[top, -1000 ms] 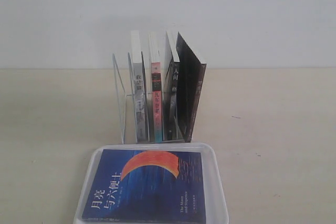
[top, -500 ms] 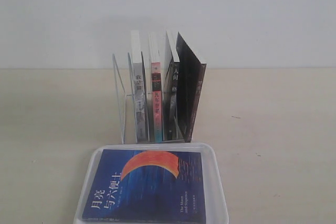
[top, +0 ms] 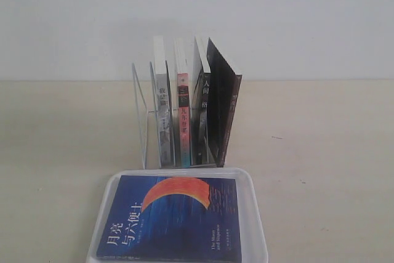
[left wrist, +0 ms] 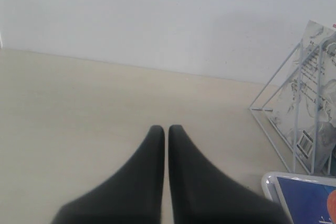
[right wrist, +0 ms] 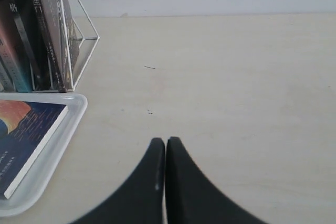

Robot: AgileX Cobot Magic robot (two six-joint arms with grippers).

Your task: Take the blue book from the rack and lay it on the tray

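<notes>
The blue book [top: 175,218], with its orange-red crescent moon and white title, lies flat and face up in the white tray [top: 258,214] at the front of the table. Behind it stands the white wire rack [top: 143,115], still holding several upright books. Neither gripper appears in the exterior view. My left gripper [left wrist: 166,128] is shut and empty over bare table, with the rack [left wrist: 294,103] and a tray corner [left wrist: 270,183] off to one side. My right gripper [right wrist: 166,141] is shut and empty too, apart from the tray [right wrist: 63,135] and the book [right wrist: 26,140].
In the rack are a grey-spined book [top: 162,112], a red-and-teal-spined book [top: 183,118] and dark books [top: 220,109] leaning at its right end. Its leftmost slot holds nothing. A white wall runs behind the pale wooden table [top: 320,152].
</notes>
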